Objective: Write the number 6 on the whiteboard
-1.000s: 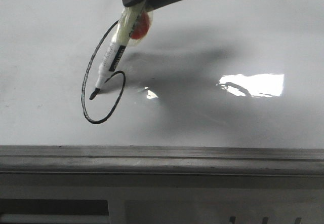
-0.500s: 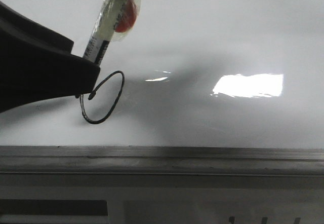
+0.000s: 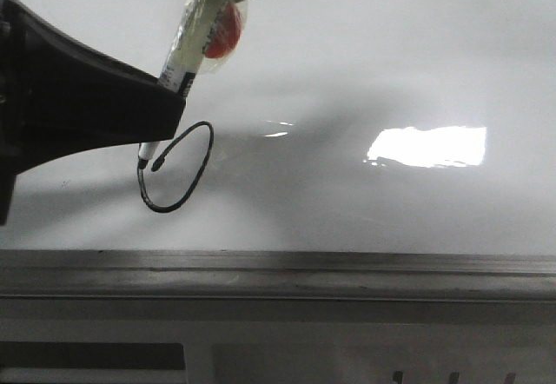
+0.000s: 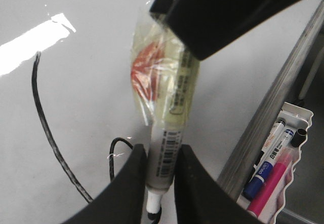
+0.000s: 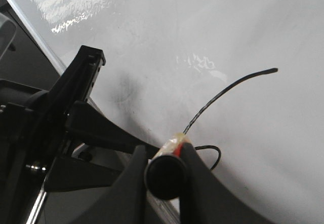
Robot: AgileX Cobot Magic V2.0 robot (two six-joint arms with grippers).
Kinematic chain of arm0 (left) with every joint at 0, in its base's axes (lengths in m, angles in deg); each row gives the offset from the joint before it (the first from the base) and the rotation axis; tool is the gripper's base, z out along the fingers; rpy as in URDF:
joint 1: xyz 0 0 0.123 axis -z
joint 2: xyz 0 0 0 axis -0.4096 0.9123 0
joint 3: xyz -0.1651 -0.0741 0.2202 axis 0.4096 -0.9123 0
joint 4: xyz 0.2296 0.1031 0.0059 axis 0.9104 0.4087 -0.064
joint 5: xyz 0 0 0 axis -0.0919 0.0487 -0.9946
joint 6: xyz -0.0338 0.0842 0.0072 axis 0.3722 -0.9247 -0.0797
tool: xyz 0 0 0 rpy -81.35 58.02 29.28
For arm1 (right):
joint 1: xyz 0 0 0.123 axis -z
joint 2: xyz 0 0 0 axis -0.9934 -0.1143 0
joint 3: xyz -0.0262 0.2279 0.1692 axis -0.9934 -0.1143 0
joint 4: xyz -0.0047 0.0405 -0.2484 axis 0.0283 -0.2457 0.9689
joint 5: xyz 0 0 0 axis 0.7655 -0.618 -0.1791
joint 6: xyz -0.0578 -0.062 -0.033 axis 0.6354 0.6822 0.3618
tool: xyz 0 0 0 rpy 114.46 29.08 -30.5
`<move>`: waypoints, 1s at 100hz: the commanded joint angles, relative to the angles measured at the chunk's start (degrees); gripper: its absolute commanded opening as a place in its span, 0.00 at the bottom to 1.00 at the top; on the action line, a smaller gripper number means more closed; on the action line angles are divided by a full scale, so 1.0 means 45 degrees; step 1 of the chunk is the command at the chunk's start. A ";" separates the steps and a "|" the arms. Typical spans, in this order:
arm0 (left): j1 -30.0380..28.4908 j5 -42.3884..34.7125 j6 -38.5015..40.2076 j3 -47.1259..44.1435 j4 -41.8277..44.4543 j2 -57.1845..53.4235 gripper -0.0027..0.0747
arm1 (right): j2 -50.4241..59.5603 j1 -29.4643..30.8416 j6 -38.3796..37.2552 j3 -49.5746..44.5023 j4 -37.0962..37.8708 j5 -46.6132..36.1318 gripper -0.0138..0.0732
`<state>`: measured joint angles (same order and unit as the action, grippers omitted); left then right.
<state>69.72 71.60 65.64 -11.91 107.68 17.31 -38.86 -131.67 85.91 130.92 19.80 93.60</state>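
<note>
Your left end effector [image 3: 169, 110] has come in from the left and now closes on the marker [image 3: 187, 54] low on its barrel; the right end effector [image 5: 162, 171] still grips its top. The 6 [image 3: 178, 171] looks finished on the whiteboard [image 3: 391, 71], so this looks like a handover.

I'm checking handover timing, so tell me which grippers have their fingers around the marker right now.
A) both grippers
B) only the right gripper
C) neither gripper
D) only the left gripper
A: in the left wrist view the left gripper has its fingers on either side of the marker near the tip, while the right wrist view shows the right gripper clamped on the marker's back end, above the number 6 on the whiteboard.
</note>
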 commanded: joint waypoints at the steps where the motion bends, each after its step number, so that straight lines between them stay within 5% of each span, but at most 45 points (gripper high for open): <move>1: -0.0026 -0.0867 0.0208 0.0406 -0.0443 -0.0120 0.01 | 0.0358 -0.0038 0.0119 0.0375 0.0002 -0.0537 0.10; 46: -0.0026 -0.0787 0.0208 0.0406 -0.0443 -0.0120 0.01 | 0.0358 -0.0038 0.0119 0.0375 -0.0092 -0.0537 0.11; 53: -0.0026 -0.0787 0.0208 0.0406 -0.0443 -0.0120 0.01 | 0.0358 -0.0038 0.0119 0.0375 -0.0092 -0.0562 0.19; 75: -0.0026 -0.0643 0.0208 0.0406 -0.0924 -0.0146 0.01 | 0.0358 -0.0038 0.0119 0.0375 -0.0092 -0.1815 0.72; 100: -0.0051 0.0641 0.0208 0.0513 -0.4645 -0.0605 0.01 | 0.0574 -0.0038 0.0119 0.0375 0.0020 -0.3636 0.70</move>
<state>69.63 75.54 65.91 -11.81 94.13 16.77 -38.49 -131.67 85.91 130.92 19.80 83.31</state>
